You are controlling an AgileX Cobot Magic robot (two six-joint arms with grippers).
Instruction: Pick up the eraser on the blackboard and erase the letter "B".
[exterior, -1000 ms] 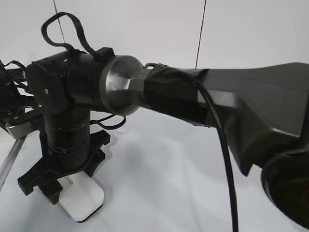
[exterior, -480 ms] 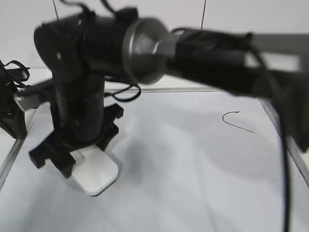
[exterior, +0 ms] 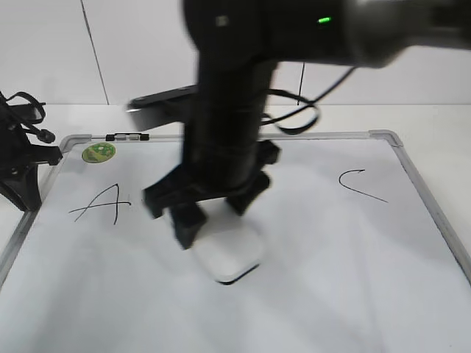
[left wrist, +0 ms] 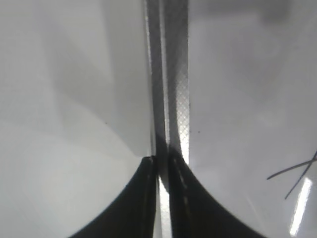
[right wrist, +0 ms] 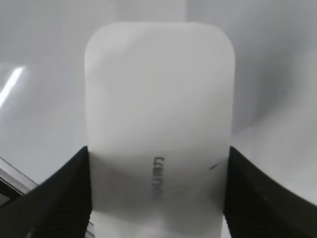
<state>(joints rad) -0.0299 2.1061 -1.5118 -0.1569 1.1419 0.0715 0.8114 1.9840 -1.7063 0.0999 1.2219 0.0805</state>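
The white eraser (exterior: 229,254) is held above the blackboard (exterior: 331,279), near its middle. My right gripper (exterior: 213,213) points down and is shut on the eraser's sides. In the right wrist view the eraser (right wrist: 158,99) fills the space between the two black fingers of the right gripper (right wrist: 158,193), with grey lettering on top. The letter "B" does not show; the arm covers the board's middle. My left gripper (left wrist: 162,161) is shut and empty over the board's left frame (left wrist: 173,74). It also shows at the left edge of the exterior view (exterior: 18,176).
A black "A" (exterior: 103,202) is drawn on the board's left and a black "C" (exterior: 360,184) on its right. A round green sticker (exterior: 98,152) sits in the far left corner. Strokes of the "A" (left wrist: 297,173) show in the left wrist view.
My right arm has lifted the eraser from the board's front left towards the middle. The "A" and the green sticker have come into view.
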